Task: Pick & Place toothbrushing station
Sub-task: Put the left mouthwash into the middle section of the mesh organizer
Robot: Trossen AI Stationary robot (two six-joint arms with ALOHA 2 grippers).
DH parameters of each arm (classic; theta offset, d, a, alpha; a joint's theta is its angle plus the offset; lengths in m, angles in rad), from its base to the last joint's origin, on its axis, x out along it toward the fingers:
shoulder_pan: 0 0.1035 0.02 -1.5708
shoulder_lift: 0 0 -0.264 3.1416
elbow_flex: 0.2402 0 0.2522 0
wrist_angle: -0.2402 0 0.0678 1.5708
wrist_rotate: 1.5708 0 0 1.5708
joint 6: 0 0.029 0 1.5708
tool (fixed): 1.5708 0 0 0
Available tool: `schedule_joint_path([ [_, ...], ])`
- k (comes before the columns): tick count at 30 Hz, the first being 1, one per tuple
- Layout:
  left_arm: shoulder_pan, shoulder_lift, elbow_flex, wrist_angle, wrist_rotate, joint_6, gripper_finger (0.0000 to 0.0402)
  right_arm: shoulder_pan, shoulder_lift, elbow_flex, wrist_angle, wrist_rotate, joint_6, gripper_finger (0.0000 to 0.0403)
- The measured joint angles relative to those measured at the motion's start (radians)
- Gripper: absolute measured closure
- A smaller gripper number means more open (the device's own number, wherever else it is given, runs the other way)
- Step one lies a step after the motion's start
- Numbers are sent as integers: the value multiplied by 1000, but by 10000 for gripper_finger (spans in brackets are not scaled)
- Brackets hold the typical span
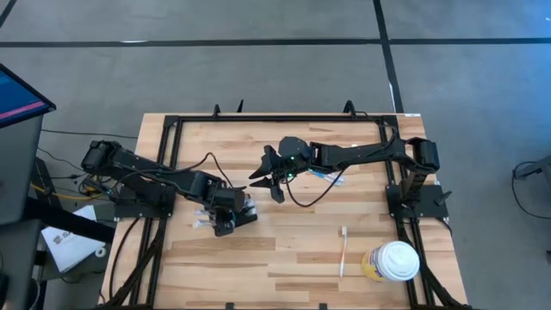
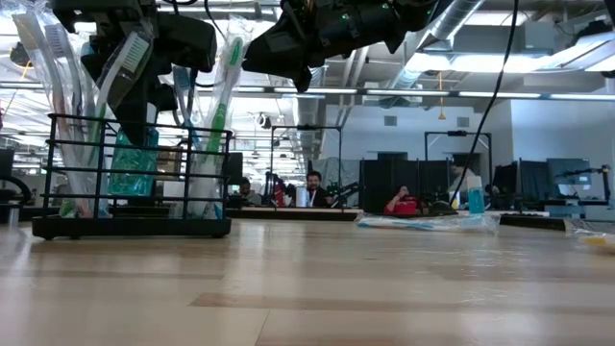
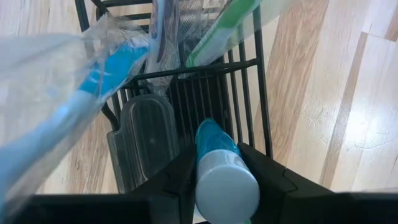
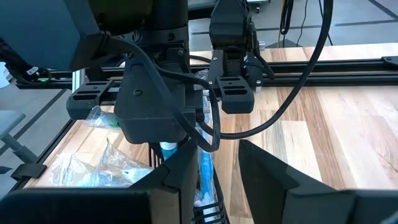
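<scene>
We find the toothbrushing station (image 1: pixel 225 213) lower left of centre, directly under the left gripper (image 3: pixel 227 186), whose fingers pinch a blue-and-white bottle inside it.

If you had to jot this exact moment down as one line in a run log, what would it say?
left gripper: holding blue-and-white bottle inside black wire holder box | right gripper: open, raised mid-table | loose white toothbrush, white-lidded yellowish cup: on table

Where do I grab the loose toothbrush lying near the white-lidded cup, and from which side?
Take the toothbrush mid-handle, coming straight down from above and closing across its thin width. It lies flat on the table, so nothing gets under it sideways, and the cup stands clear beside it.
</scene>
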Motion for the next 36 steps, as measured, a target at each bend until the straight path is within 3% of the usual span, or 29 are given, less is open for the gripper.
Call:
schedule_joint_path([
  [12,0,0,0,-1,0,2,272,0,0,0,0,0,0,294],
  [24,0,0,0,0,5,27,270,0,0,0,0,0,0,294],
  [36,0,-100,-1,7,8,21,271,0,0,0,0,0,0,294],
])
